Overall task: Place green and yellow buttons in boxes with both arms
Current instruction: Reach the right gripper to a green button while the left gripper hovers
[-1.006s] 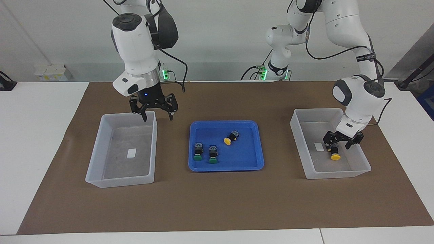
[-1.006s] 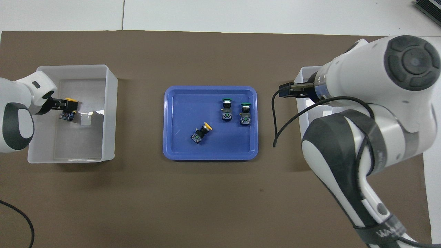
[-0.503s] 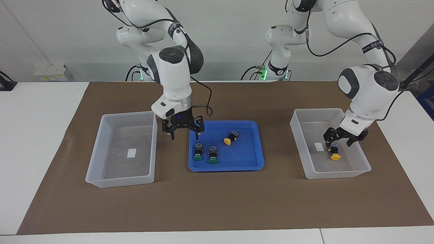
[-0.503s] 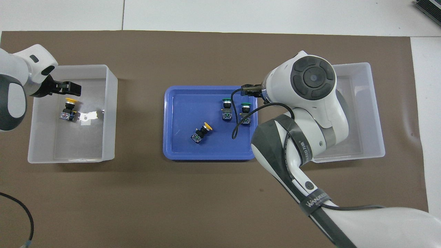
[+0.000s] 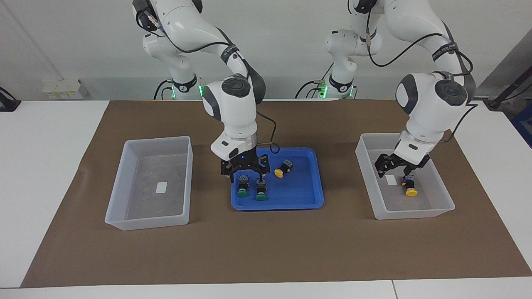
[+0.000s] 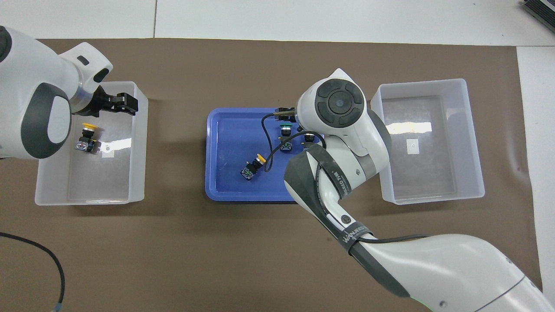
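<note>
Two green buttons (image 5: 242, 186) (image 5: 260, 189) lie side by side in the blue tray (image 5: 291, 202), with a yellow button (image 5: 282, 168) beside them, nearer to the robots. My right gripper (image 5: 248, 171) is open and hangs low over the two green buttons; in the overhead view its wrist partly hides it. The green buttons (image 6: 285, 138) (image 6: 308, 138) and the yellow one (image 6: 253, 167) show there. A second yellow button (image 5: 410, 187) (image 6: 86, 138) lies in the box (image 5: 405, 214) at the left arm's end. My left gripper (image 5: 395, 165) (image 6: 123, 102) is open and empty above that box.
The second box (image 5: 145, 222) (image 6: 433, 197) at the right arm's end holds only a white label. The blue tray (image 6: 225, 190) sits between the two boxes on a brown mat (image 5: 266, 249). The other box also shows in the overhead view (image 6: 86, 199).
My right arm swung from over its box to the blue tray and came down over the green buttons. My left gripper lifted off the yellow button, which stays in the box.
</note>
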You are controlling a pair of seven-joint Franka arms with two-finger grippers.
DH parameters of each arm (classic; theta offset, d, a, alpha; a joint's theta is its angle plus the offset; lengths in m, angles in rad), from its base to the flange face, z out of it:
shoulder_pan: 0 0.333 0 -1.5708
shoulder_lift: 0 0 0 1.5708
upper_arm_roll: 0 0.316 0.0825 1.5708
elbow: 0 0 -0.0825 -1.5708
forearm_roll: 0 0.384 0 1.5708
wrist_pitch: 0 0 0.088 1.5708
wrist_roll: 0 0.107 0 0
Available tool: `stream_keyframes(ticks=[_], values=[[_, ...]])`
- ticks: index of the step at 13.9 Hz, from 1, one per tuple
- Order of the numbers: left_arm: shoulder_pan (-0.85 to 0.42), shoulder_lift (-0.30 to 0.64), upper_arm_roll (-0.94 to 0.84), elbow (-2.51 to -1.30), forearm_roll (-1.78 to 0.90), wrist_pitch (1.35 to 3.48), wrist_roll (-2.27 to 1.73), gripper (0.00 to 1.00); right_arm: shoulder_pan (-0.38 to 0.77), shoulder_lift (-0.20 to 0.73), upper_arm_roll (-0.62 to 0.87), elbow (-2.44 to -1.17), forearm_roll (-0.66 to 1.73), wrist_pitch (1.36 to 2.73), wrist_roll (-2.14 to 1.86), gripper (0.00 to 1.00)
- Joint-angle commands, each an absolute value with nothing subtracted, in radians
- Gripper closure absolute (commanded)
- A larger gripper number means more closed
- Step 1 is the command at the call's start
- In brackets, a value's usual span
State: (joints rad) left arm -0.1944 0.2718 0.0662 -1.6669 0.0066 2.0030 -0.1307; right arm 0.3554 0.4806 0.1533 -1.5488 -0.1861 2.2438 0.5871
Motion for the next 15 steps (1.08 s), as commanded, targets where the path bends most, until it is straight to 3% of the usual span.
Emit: stream_keyframes(ticks=[1, 12, 13, 15], values=[[-0.218, 0.275, 0.078, -1.657, 0.014, 1.982, -0.172, 0.09, 0.399, 0.557, 0.153, -1.503, -0.256, 2.282, 0.661, 0.0], [-0.218, 0.273, 0.078, -1.667, 0.008, 1.999, -0.173, 0.11, 0.419, 0.591, 0.153, -1.608, -0.353, 2.39, 0.716, 0.0], [-0.218, 0.273, 0.078, -1.667, 0.008, 1.999, -0.173, 0.11, 0.419, 0.589, 0.153, -1.612, -0.356, 2.39, 0.716, 0.09], [-0.219, 0.272, 0.078, -1.667, 0.006, 1.999, -0.175, 0.11, 0.419, 0.584, 0.153, -1.626, -0.374, 2.391, 0.716, 0.46]])
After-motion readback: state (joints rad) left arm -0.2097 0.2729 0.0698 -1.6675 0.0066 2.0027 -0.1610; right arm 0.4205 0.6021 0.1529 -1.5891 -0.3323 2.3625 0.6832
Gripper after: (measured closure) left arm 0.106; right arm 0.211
